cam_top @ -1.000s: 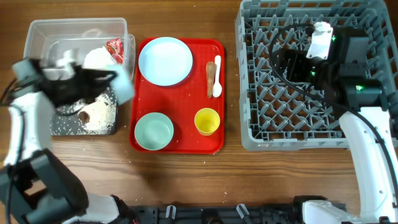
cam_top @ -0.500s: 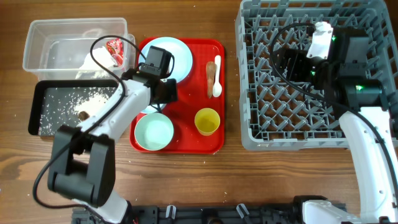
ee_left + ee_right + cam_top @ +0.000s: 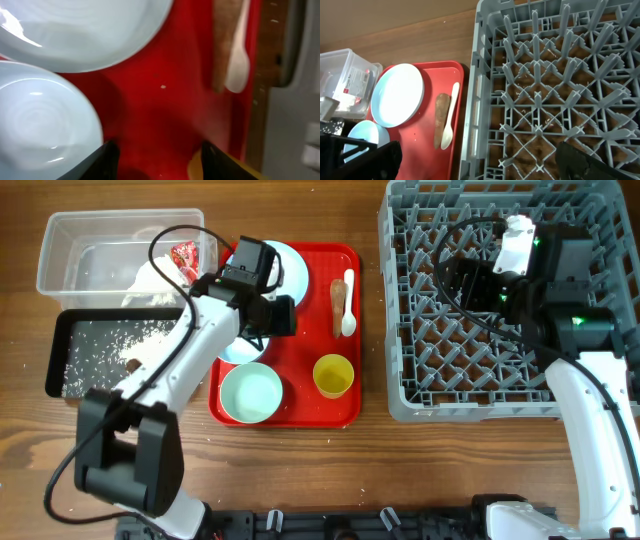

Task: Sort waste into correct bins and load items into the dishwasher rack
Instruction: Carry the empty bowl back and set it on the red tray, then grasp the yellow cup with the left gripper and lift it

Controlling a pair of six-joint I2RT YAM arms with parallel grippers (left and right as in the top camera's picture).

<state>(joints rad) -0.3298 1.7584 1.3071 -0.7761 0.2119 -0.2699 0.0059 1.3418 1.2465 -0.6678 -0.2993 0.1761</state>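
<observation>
waste looking mostly sorted: wrapper (image 3: 184,255) and tissue (image 3: 150,280) sitting in the clear tub (image 3: 60,240), rice crumbs (image 3: 100,340) lying in the black tray (image 3: 55,360). brown stick (image 3: 338,298) lying on the red tray (image 3: 300,410) beside the spoon (image 3: 349,305). plate (image 3: 290,265), mint bowl (image 3: 250,393) and yellow cup (image 3: 333,375) waiting there too; rack (image 3: 400,380) holding nothing. left gripper (image 3: 157,157) hovering over the red tray, jaws open, empty. right gripper (image 3: 480,167) hanging over the rack, jaws apart, empty.
</observation>
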